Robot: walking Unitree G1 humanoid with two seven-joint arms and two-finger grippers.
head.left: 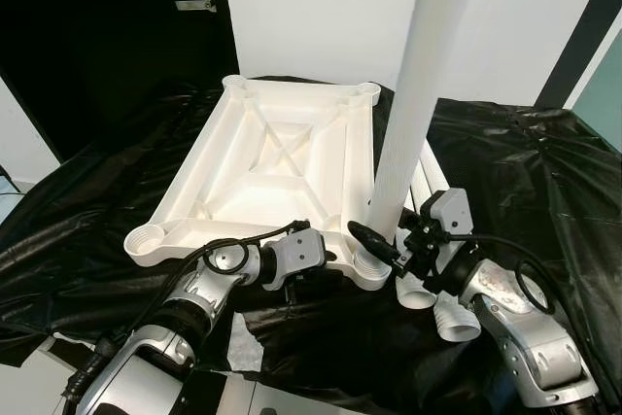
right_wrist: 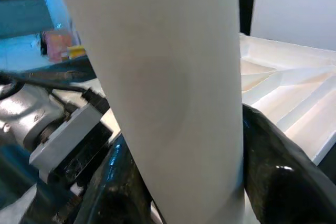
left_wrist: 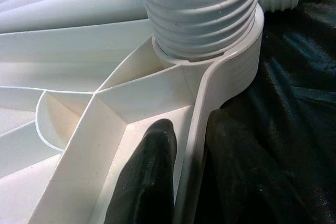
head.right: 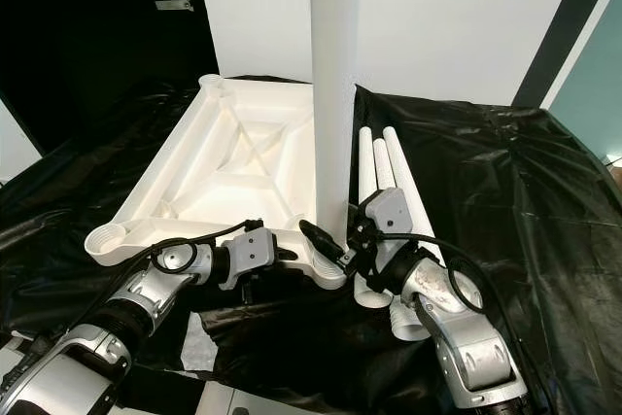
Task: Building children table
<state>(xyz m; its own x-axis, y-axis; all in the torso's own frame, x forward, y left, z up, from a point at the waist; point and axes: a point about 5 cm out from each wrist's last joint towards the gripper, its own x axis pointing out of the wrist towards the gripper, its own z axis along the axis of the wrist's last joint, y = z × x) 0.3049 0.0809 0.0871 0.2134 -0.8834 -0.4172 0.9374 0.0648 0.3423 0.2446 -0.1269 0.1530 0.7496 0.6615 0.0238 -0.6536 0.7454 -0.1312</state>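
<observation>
Upright table leg point(head.left: 418, 94) cut off at twelve o'clock, spare legs point(head.right: 389, 167) partly hidden behind it, colourful objects point(right_wrist: 60, 43) blurred.

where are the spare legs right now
The spare legs lie side by side on the black sheet, right of the upside-down tabletop, behind the right hand holding the upright leg.
</observation>
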